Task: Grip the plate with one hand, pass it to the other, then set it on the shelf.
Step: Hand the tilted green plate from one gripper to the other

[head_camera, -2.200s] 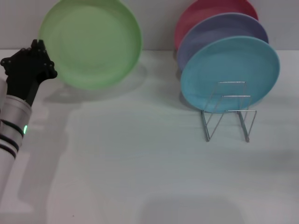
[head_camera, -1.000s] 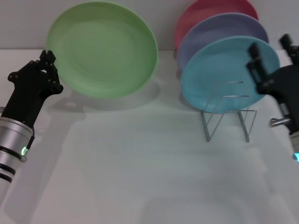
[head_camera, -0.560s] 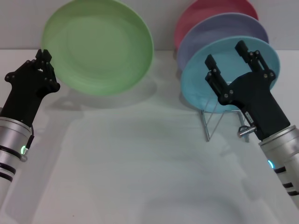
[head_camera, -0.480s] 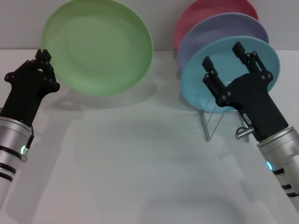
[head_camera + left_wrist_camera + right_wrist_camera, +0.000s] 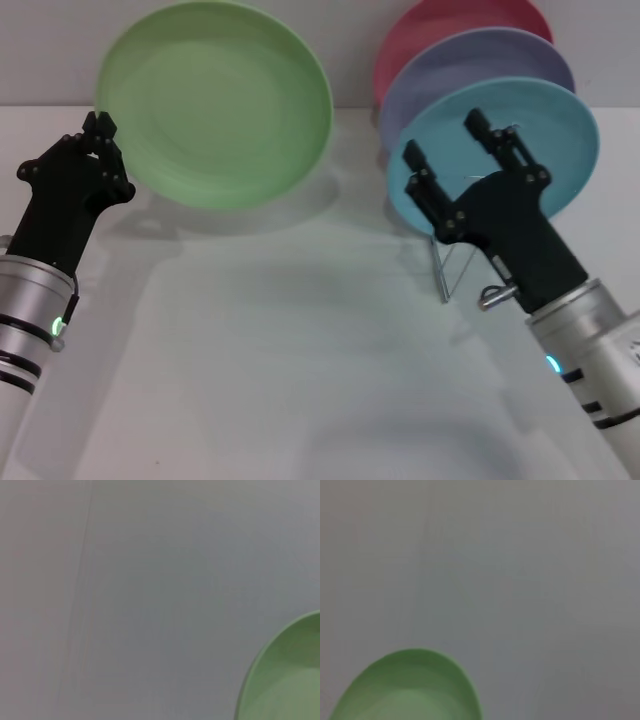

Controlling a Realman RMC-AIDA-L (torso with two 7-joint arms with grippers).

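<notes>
A: Plate [image 5: 215, 100], light green, is hanging upright above the table's back left, the left gripper [image 5: 98, 135] pinching its rim so the far edge is facing the right gripper [image 5: 460, 150].

B: Whose jaws are standing spread before the sky-blue plate [image 5: 560, 125] on the wire rack [image 5: 447, 270], seemingly readying for the handover.

A: Only the head view is showing that; both wrist views are catching just green rim.

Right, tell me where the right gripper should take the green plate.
On the rim's free right edge, approached from the right. The left gripper holds the green plate by its left edge, raised and tilted face-forward, so that thin rim suits the right gripper with its open jaws.
</notes>
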